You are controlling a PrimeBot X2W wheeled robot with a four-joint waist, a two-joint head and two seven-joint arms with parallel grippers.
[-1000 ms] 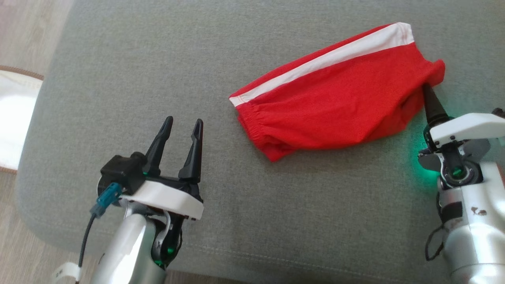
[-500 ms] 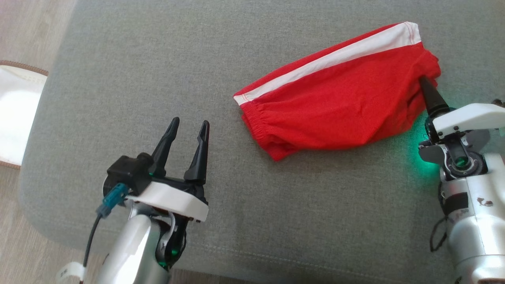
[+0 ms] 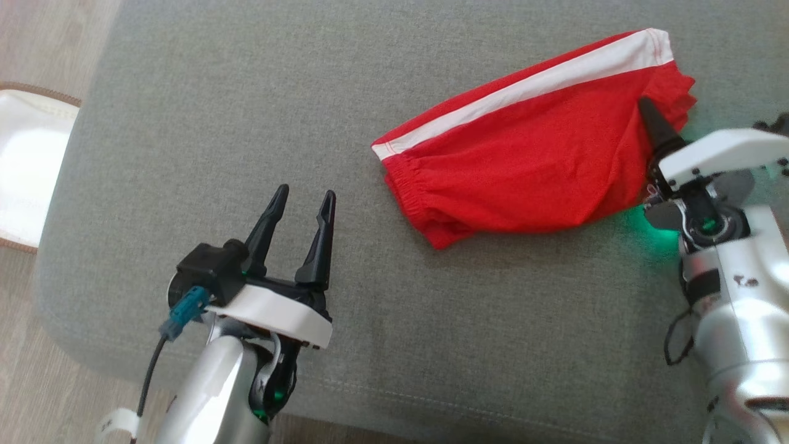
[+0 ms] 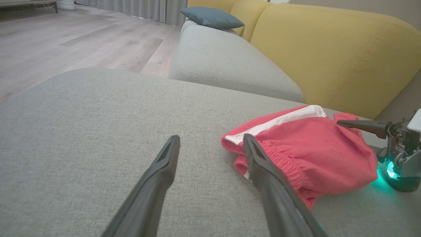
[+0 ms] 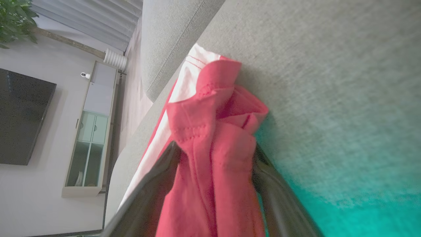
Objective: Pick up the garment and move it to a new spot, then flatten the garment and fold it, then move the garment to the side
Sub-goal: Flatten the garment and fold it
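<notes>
A: How many garments do you count?

B: One garment (image 3: 530,166). It is red with one white stripe (image 3: 530,91) along its 12 o'clock edge. It lies on the gray cushion (image 3: 246,92), toward 2 o'clock in the head view. The gathered waistband points to 8 o'clock and the leg hem to 2 o'clock.

A: And hands?

B: Two, each with two dark fingers. The left hand (image 3: 306,192) sits at 7 o'clock in the head view. Its fingers are spread, pointing to 1 o'clock above bare cushion, well apart from the cloth. From its wrist camera the waistband shows just past the right finger, at 3 o'clock.

A: What about the right hand?

B: The right hand (image 5: 215,149) is at 3 o'clock, at the hem end of the garment. Its fingers stand wide, one on each side of a bunched fold of hem. In the head view one finger (image 3: 656,126) lies on top of the red cloth and the other is hidden under it. The fold is not squeezed.

A: Anything else around?

B: One blue pillow (image 4: 212,17) lies at 12 o'clock in the left wrist view. One yellow backrest (image 4: 329,49) stands at 2 o'clock.
</notes>
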